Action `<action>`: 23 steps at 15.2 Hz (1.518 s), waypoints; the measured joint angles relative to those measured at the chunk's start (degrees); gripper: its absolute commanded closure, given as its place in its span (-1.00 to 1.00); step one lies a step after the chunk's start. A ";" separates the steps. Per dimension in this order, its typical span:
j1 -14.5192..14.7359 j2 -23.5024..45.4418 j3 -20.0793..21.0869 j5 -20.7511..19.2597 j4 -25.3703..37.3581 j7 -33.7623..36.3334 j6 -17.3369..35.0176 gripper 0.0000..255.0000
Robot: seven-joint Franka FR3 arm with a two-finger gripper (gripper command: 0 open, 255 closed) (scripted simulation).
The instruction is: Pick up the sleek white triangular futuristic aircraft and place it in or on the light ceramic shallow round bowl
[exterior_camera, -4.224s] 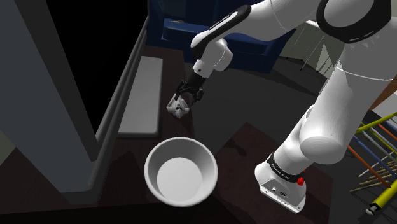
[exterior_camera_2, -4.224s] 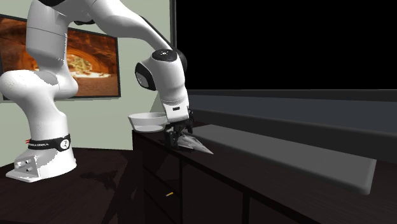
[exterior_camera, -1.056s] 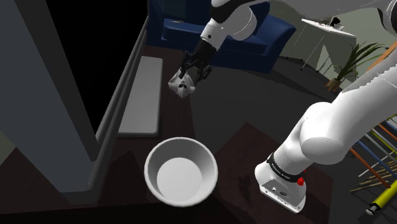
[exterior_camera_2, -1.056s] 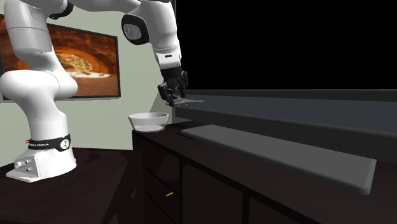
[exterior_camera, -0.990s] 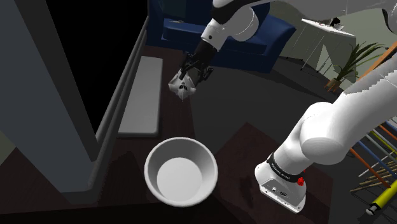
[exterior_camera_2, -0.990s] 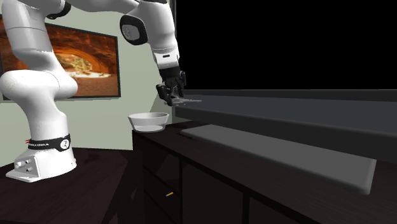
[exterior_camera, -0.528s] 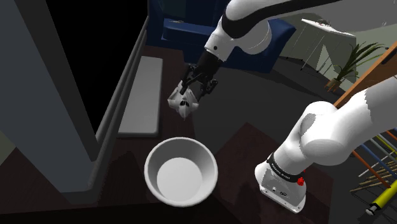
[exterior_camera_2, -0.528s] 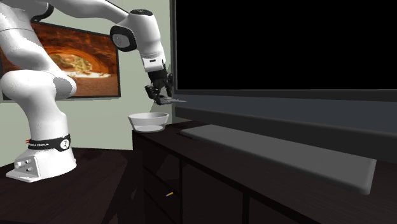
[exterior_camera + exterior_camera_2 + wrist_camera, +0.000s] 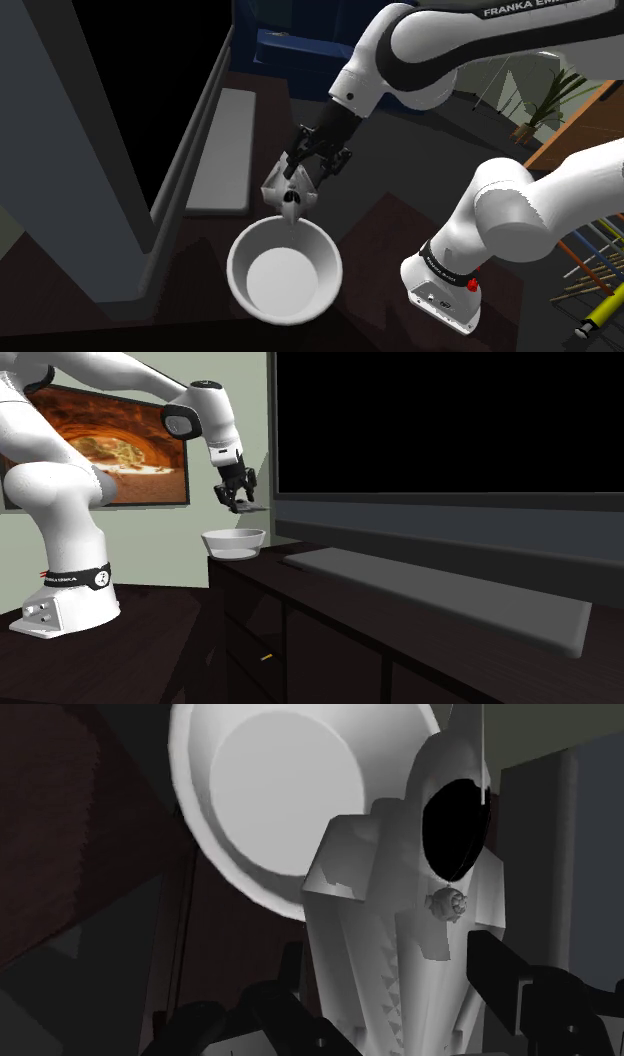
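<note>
We see the gripper (image 9: 300, 178) clasping the white aircraft (image 9: 288, 198) between its black fingers (image 9: 500, 979). It holds the aircraft in the air above the white bowl (image 9: 318, 250), over the bowl's far edge in the shoulder view. The bowl stands on the dark cabinet (image 9: 330, 642).

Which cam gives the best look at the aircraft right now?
Wrist view: the white aircraft is close up, clasped between the fingers, with the bowl beyond. Shoulder view shows it small, over the bowl's rim. Second exterior view shows a thin sliver under the gripper.
</note>
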 measured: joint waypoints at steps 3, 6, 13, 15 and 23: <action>2.77 -4.09 3.87 2.63 -3.14 4.15 1.34 1.00; 5.59 -7.38 7.85 5.04 -4.82 8.78 2.17 1.00; 10.03 -8.32 13.82 10.35 -7.45 12.81 6.68 1.00; 10.41 -7.21 14.07 11.47 -8.06 11.73 8.26 1.00; 12.70 -0.94 15.17 17.77 -10.22 5.93 15.99 1.00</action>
